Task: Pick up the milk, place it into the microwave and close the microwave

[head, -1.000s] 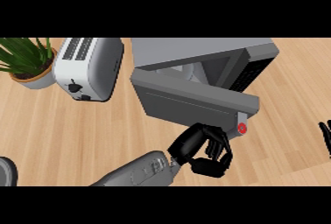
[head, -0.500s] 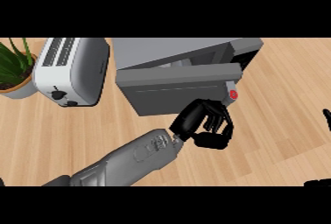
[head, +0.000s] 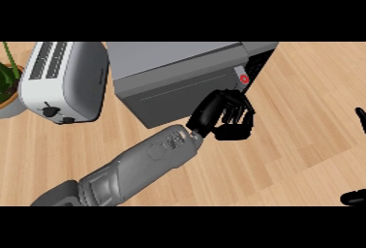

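Note:
The grey microwave (head: 178, 68) stands at the top middle of the counter. Its door (head: 178, 94) is swung almost flat against the front, with only a thin dark slit left at the right side beside the red button (head: 244, 79). The milk is nowhere to be seen; the door hides the inside. My left hand (head: 225, 116) rests against the door's lower right corner, fingers curled and holding nothing. Only black bits of my right hand (head: 359, 117) show at the right edge.
A white toaster (head: 64, 80) stands just left of the microwave. A potted plant (head: 7, 82) sits at the far left edge. Bare wooden counter (head: 300, 145) stretches to the right and front of the microwave.
The microwave door has swung from partly open to nearly shut, with my left hand moving up against it. The view has shifted, so the toaster and the microwave sit further left.

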### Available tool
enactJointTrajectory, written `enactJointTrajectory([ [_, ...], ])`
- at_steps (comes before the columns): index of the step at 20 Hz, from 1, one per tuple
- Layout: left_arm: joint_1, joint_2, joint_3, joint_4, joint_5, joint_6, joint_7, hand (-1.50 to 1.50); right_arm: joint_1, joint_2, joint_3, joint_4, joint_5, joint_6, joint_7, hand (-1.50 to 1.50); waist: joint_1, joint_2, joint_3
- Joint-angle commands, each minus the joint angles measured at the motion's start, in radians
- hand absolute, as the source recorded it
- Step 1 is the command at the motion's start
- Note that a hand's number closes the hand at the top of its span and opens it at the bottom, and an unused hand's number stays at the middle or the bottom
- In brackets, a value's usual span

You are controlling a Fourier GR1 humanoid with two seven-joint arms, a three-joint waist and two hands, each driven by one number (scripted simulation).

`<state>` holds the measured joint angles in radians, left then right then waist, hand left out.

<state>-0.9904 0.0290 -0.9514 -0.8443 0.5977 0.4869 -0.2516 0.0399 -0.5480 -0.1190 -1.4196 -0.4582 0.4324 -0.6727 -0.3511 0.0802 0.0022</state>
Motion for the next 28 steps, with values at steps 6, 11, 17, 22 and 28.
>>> enactJointTrajectory([
  [6, -0.117, -0.027, 0.016, 0.033, 0.053, 0.024, -0.008, 1.5, -0.06, -0.035, 0.054, -0.025, -0.049, 0.12, 0.034, -1.5, -0.033, 0.009, 0.003],
  [11, -0.136, -0.026, 0.017, 0.056, 0.075, 0.043, -0.011, 1.5, -0.083, -0.065, 0.081, -0.055, -0.048, 0.146, 0.068, -1.5, -0.05, 0.008, 0.002],
  [17, -0.133, -0.026, 0.007, 0.051, 0.105, 0.065, -0.012, 1.5, -0.14, -0.116, 0.166, -0.173, -0.008, 0.244, 0.074, 1.5, -0.055, 0.0, 0.004],
  [22, -0.136, -0.026, 0.001, 0.066, 0.12, 0.079, -0.025, 1.5, -0.161, -0.128, 0.204, -0.245, -0.013, 0.251, 0.105, 1.5, -0.078, 0.002, 0.004],
  [28, -0.126, -0.025, 0.003, 0.07, 0.142, 0.113, -0.044, 1.5, -0.156, -0.133, 0.24, -0.31, -0.019, 0.245, 0.138, 1.5, -0.1, 0.001, 0.004],
])
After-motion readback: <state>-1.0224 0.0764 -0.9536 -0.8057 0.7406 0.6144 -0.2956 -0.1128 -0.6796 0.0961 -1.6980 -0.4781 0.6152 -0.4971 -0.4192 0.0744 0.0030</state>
